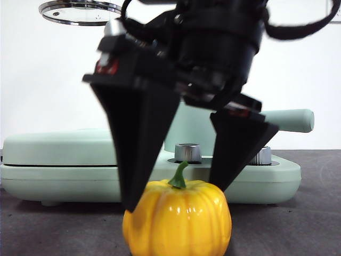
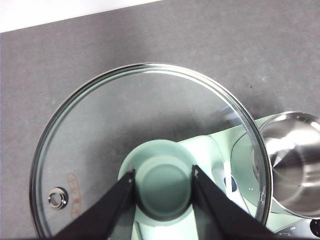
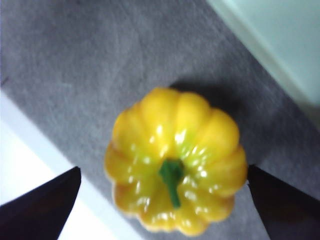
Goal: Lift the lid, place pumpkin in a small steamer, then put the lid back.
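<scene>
- At the near edge of the grey counter sits the pumpkin, upright, its curved green stem pointing up.
- Right end effector hangs directly over the pumpkin with its two black jaws spread wide, one on each side of the fruit; the front view shows the jaw tips down at the level of the pumpkin's shoulders, and the right wrist view shows a clear gap between the left jaw and the ribbed skin, with the right jaw's tip right at the skin, so nothing is gripped.
- From the right wrist view the pumpkin is seen from above, glossy and yellow-orange, resting on the grey surface close to its pale edge.
- Left end effector is clenched on the mint-green knob of the lid, its jaws pressing both sides of the knob.
- Lid is held up in the air, roughly level; in the front view its steel rim shows high at the upper left, well above the appliance.
- Small steamer stands uncovered, its shiny steel inside visible past the lid's rim in the left wrist view; its long mint-green handle shows behind the right end effector in the front view.
- Behind the pumpkin lies the wide flat mint-green griddle section, with a chrome dial on the base beside it.
</scene>
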